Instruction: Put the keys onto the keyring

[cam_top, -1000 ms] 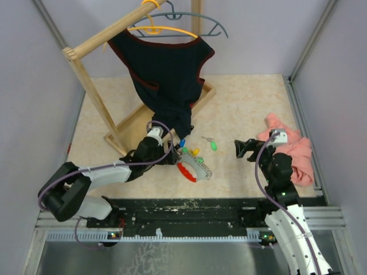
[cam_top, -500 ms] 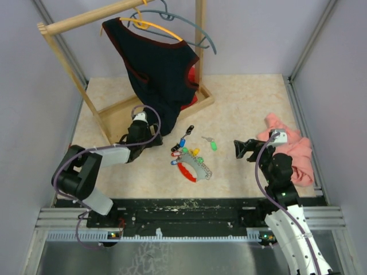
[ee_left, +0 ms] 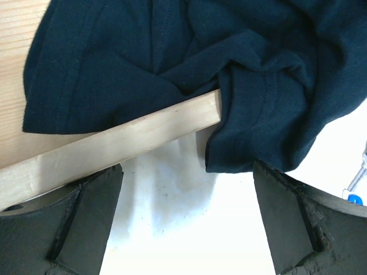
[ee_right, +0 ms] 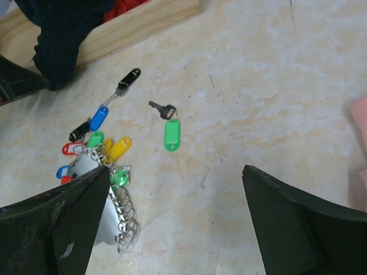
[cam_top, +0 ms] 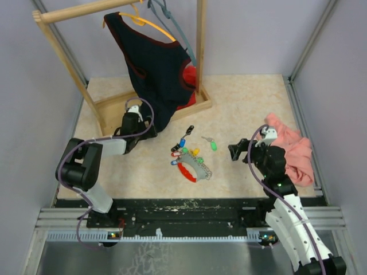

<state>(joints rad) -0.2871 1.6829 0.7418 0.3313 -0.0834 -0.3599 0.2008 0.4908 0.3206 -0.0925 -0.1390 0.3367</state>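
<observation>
The red-and-grey keyring (cam_top: 194,169) lies mid-bench (cam_top: 252,103), most keys (cam_top: 183,150) bunched at its far end, one green key (cam_top: 213,145) apart. The left gripper (ee_left: 189,223), spread wide and empty, has retreated to the clothes rack (cam_top: 152,106) beneath a dark shirt (cam_top: 157,69). The right gripper (ee_right: 175,223), equally wide and empty, has edged closer, so threading looks paused.

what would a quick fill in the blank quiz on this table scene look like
1. The lone key lying apart from the keyring has a ___ tag.
2. The hanger carrying the dark garment is ___.
3. The left claw and right claw both stand ___, gripping nothing.
4. The crumpled cloth at the table's right side is ___.

Missing words: green; yellow; open; pink
</observation>
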